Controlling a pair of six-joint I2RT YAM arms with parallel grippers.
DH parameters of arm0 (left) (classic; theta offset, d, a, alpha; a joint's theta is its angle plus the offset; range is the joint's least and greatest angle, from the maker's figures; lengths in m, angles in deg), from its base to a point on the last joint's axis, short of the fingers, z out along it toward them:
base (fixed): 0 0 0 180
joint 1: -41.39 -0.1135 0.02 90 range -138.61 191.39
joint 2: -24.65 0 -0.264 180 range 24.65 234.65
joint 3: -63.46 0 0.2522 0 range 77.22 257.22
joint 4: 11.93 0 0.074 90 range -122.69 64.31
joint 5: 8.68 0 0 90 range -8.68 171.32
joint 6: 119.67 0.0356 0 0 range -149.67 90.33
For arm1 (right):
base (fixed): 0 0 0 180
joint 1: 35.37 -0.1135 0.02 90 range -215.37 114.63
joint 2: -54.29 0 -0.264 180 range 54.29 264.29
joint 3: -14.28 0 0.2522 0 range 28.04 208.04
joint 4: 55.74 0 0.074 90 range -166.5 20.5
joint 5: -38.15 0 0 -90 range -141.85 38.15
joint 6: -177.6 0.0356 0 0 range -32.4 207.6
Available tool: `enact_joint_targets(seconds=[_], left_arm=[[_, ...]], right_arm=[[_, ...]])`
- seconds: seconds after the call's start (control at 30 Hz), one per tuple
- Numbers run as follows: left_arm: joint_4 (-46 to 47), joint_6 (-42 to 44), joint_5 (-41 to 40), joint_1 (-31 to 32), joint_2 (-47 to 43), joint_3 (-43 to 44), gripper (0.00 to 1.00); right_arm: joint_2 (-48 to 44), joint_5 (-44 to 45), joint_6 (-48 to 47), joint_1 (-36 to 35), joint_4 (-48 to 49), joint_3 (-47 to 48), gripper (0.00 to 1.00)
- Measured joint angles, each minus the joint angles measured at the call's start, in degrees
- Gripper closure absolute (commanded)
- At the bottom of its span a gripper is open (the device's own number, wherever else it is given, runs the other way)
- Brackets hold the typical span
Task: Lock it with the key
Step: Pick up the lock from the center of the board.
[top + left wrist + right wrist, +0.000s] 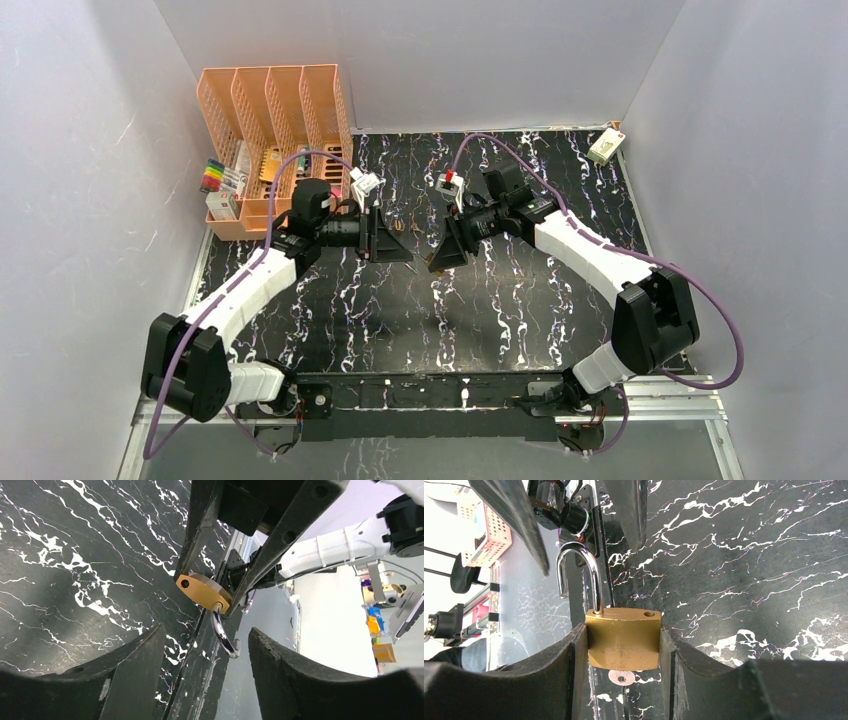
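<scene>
gripping the padlock (pixel 624 639) by its body, the right fingers (pixel 574 680) clamp it over the black marbled tabletop (pixel 500 310); shackle (pixel 595 585) open, key (pixel 621 677) inserted. left fingers (pixel 125 680) spread wide, holding nothing. pale walls (pixel 450 60) surround.

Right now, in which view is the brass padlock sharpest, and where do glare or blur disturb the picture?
Right wrist view: brass padlock sharp, its open steel shackle glinting, left background overexposed. Left wrist view: padlock sharp enough, near black fingers softly blurred, right background washed out. Top view: evenly lit, padlock too small to judge.
</scene>
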Motion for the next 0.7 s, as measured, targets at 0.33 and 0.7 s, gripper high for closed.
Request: enact_joint_targets(seconds=[0.33,0.7], left_arm=[[0.39,-0.20,-1.92,1.33,2.84,0.00,0.67],[2.29,-0.37,-1.86,1.42,2.91,-0.02,0.71]], right_arm=[[-0.57,0.33,-0.11,0.02,-0.02,0.00,0.78],[-0.96,0.57,-0.11,0.04,-0.02,0.00,0.78]])
